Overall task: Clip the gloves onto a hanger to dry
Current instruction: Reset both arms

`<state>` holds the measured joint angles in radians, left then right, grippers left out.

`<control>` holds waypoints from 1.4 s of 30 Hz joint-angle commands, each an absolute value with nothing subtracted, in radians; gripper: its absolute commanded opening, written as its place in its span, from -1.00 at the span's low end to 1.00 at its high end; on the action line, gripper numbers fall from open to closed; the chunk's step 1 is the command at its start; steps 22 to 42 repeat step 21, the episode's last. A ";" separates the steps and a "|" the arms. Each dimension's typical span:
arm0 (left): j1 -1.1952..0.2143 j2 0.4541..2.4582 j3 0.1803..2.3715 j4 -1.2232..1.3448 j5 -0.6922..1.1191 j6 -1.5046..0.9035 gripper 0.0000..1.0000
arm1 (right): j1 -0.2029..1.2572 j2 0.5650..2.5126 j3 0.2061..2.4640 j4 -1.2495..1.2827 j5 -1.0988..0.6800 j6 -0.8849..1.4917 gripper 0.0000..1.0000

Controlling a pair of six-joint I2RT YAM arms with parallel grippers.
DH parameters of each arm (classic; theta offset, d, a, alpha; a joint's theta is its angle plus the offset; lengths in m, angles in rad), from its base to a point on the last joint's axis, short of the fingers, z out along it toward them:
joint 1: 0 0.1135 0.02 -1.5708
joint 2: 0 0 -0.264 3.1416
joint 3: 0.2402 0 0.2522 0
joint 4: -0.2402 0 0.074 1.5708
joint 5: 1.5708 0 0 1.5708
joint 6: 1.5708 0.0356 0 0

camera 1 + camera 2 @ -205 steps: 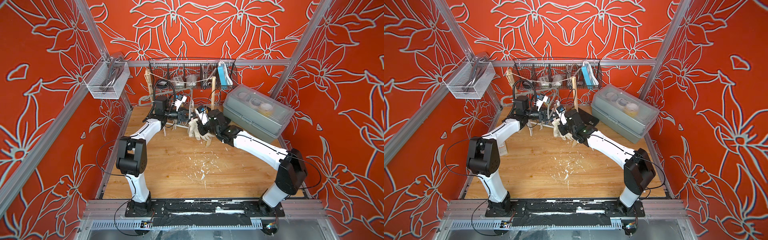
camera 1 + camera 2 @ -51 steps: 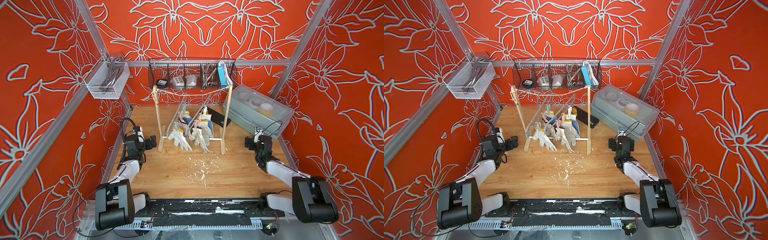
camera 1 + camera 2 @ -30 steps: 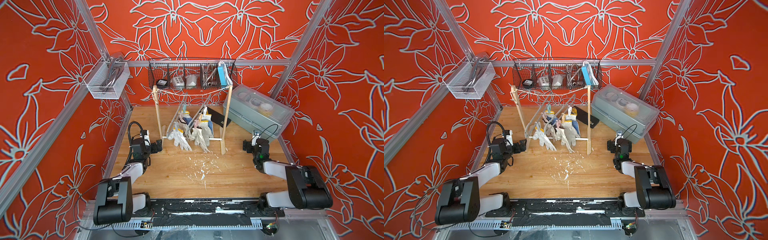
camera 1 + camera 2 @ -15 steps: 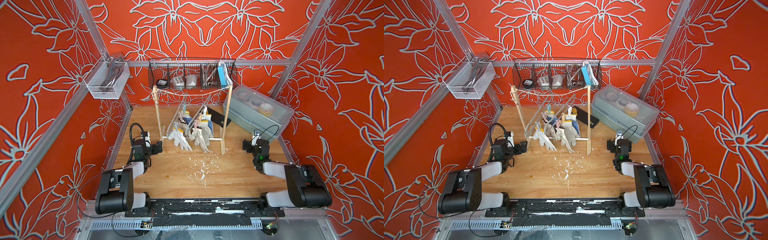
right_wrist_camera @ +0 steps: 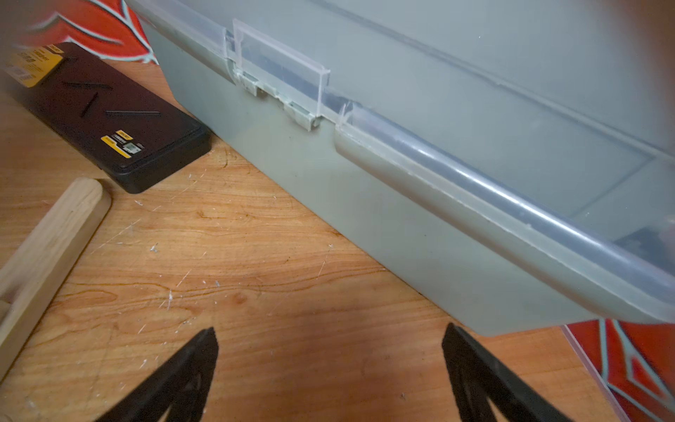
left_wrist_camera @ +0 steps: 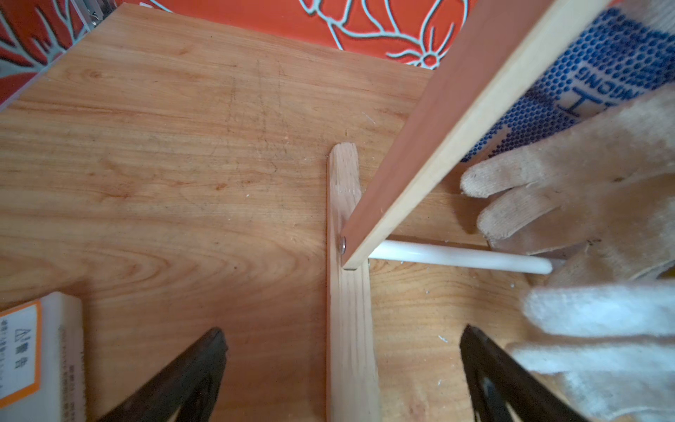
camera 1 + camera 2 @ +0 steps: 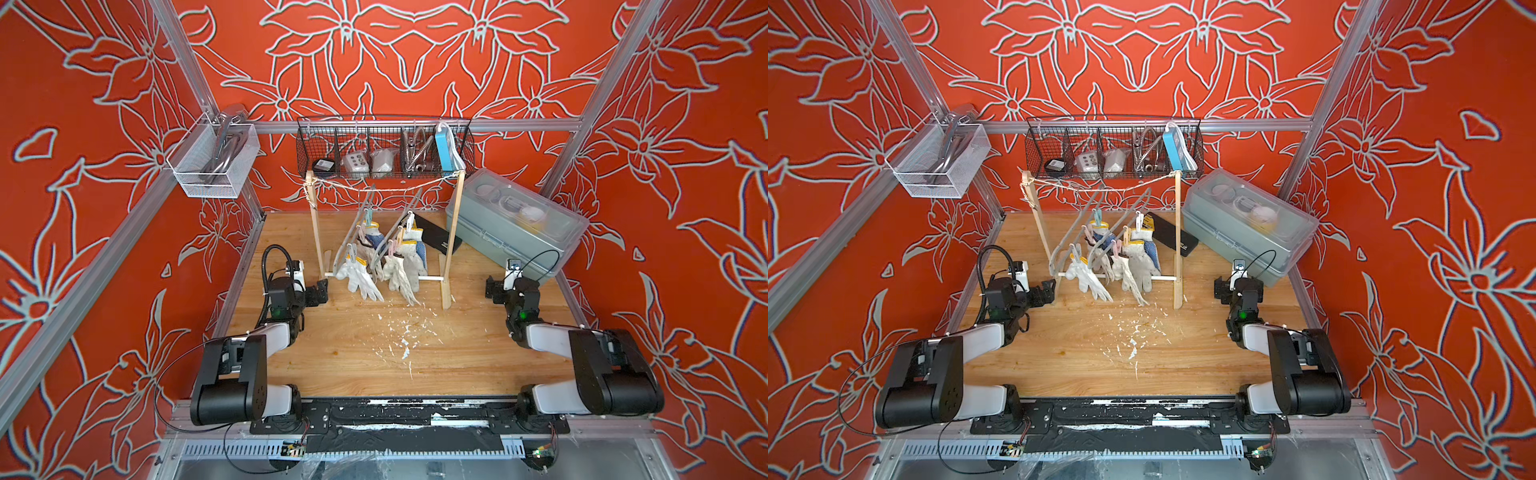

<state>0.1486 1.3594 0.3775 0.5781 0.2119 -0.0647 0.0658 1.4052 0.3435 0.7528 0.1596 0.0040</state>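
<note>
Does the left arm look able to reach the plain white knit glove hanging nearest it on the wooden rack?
Probably yes: the left gripper is open and empty, the white knit glove hangs right beside its fingers, and only the rack's wooden foot sits between those fingers.

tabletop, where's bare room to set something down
Widest: the table in front of the rack, bare but for white flakes. Also the back left corner beside the rack. Crowded: under the gloves, and back right by black case and grey bin.
</note>
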 commanded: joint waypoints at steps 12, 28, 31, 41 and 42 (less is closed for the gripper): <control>0.129 1.353 0.367 0.629 0.209 -0.032 0.97 | 0.062 1.408 0.331 0.778 0.156 -0.011 0.99; 0.129 1.368 0.379 0.621 0.200 -0.036 0.97 | 0.056 1.411 0.328 0.784 0.138 -0.011 0.99; 0.129 1.368 0.379 0.621 0.200 -0.036 0.97 | 0.056 1.411 0.328 0.784 0.138 -0.011 0.99; 0.129 1.368 0.379 0.621 0.200 -0.036 0.97 | 0.056 1.411 0.328 0.784 0.138 -0.011 0.99; 0.129 1.368 0.379 0.621 0.200 -0.036 0.97 | 0.056 1.411 0.328 0.784 0.138 -0.011 0.99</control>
